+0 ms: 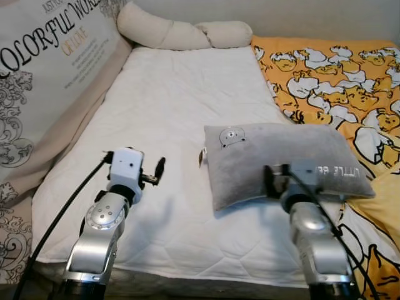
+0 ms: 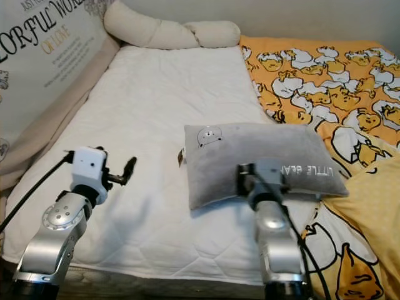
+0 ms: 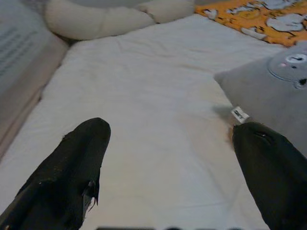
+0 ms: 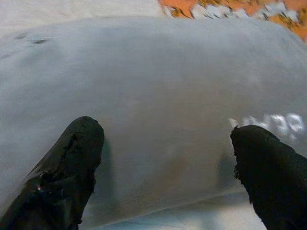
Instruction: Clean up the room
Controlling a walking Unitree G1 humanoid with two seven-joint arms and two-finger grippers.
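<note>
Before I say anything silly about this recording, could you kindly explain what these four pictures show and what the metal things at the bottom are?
The silver limbs are the two arms of a humanoid robot standing at a bed. The two wide pictures come from a stereo camera on its head, looking down, so they show the same scene. The other two come from cameras on its wrists, each looking along that gripper's two black fingers.

On the white mattress lies a grey pillow with a small bear face and white lettering. An orange duck-print blanket lies on the right, a cream bolster at the head, and a large printed cushion along the left.

The left gripper hangs open over bare mattress, beside the pillow's tag. The right gripper is open at the pillow's near edge. Nothing is held yet.
</note>
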